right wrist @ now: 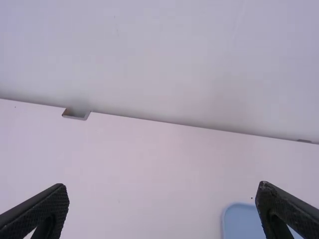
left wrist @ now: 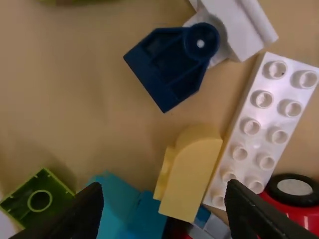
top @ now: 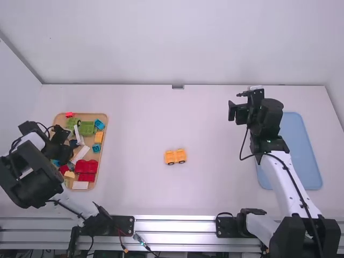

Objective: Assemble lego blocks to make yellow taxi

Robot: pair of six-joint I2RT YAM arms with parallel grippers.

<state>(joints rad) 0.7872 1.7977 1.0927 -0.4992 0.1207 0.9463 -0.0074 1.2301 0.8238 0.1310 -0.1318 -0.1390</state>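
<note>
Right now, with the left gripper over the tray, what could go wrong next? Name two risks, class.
The open left gripper might catch the white brick as well, since it lies right against the pale yellow block.
The yellow car stands unheld on its wheels, so it could roll when a block is pressed on.

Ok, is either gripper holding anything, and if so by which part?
Nothing is held. The left gripper is open over the tan tray; the right gripper is open with nothing between its fingers.

Robotics lab: two jointed arms (top: 280,180), metal rail (top: 177,226), white walls (top: 188,43) around table (top: 215,183).
</note>
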